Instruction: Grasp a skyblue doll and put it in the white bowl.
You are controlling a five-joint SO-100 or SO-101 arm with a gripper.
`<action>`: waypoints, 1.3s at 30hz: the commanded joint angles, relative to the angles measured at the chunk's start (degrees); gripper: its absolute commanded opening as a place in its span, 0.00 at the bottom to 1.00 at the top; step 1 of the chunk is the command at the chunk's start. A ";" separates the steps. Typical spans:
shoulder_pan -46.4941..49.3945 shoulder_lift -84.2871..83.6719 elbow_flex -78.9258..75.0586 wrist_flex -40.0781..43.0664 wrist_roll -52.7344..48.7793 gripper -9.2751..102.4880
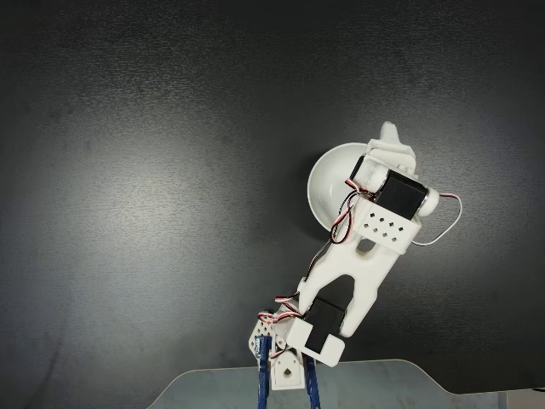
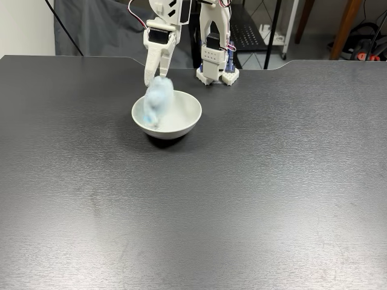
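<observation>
Skyblue doll blurred, at the left inner rim of the white bowl on the dark bench, its top touching the end effector tips just above; the grip is open

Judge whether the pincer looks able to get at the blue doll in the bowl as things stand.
Probably yes: the pincer hangs just above the blurred doll in the open-topped bowl, with nothing between them.
</observation>
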 commanded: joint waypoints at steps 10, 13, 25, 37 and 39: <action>-0.70 5.98 -1.58 0.70 0.35 0.51; -0.97 9.40 -5.27 0.62 0.44 0.51; -14.15 39.46 -16.17 1.58 6.59 0.47; -21.18 54.93 -16.00 1.67 6.15 0.14; -21.45 59.68 -14.15 1.67 6.06 0.16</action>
